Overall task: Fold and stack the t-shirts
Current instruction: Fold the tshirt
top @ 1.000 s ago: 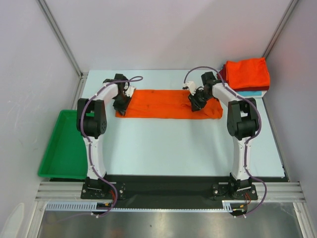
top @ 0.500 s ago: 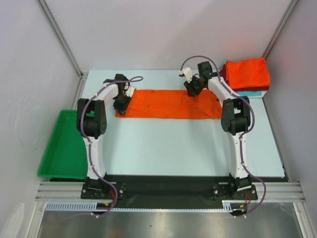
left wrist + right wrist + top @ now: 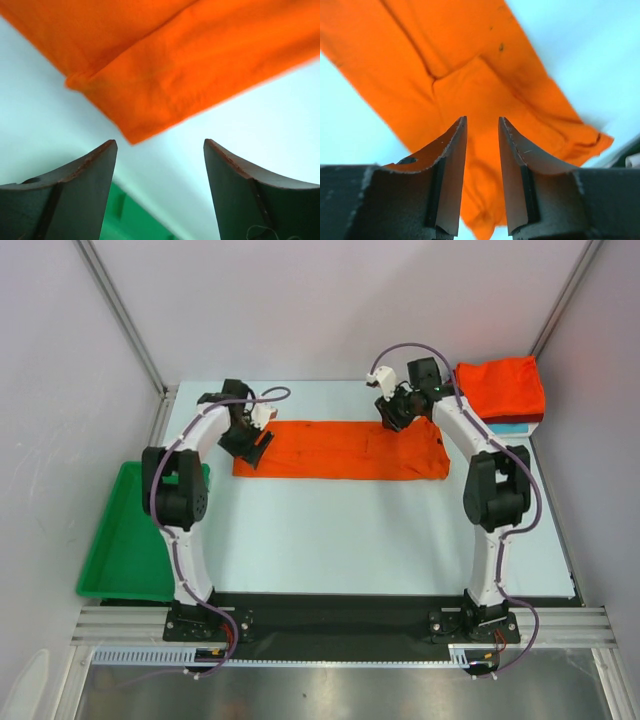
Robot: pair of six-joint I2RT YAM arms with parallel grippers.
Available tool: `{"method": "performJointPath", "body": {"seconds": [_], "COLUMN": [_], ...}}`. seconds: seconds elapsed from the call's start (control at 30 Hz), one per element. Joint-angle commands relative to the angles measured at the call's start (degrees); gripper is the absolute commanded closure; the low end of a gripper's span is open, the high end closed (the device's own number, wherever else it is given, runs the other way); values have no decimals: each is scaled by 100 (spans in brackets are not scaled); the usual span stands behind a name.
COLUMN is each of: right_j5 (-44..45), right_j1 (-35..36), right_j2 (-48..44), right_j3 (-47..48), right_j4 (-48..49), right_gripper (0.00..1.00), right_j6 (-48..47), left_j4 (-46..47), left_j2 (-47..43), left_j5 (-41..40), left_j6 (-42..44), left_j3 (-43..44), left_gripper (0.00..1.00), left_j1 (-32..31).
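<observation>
Left gripper jaws wide apart, empty, over left end of orange t-shirt. Right gripper jaws narrowly parted, empty, above its far edge.

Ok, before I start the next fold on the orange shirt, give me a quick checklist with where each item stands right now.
1. Left gripper free of cloth: ok, jaws wide apart with nothing between them.
2. Right gripper free of cloth: ok, only a narrow gap, nothing pinched in it.
3. Orange shirt flat on the table as one long strip: ok, slight wrinkles at its right end.
4. Strip's left corner in front of the left gripper: ok, as the left wrist view shows.
5. Stack of folded shirts clear of the strip: ok, apart in the far right corner.
6. Hidden layers evenly aligned: cannot tell.
</observation>
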Motion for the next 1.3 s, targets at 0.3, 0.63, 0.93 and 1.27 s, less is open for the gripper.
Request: {"method": "performJointPath", "body": {"seconds": [0.3,0.63,0.93,1.27], "right_j5": [123,307,501,764], "right_j1": [-62,-18,61,202], "right_j2": [-1260,-1515,-1515,-1357], "right_j3": [-1131,-1448,-1545,-1492], "right_j4": [-23,3,64,100], "right_gripper": [62,61,61,61], "right_j6": [37,-52,-166,-297], "left_j4": [169,327,186,81], "left_j2": [-882,-505,-13,339], "left_j5": [-82,-319,-319,-723], "left_j6": [2907,3549,3734,3980], "left_j3": [-1128,-1050,-611,-645], "left_gripper": [44,43,44,66], "left_j1": [-120,-102,-76,74]}}
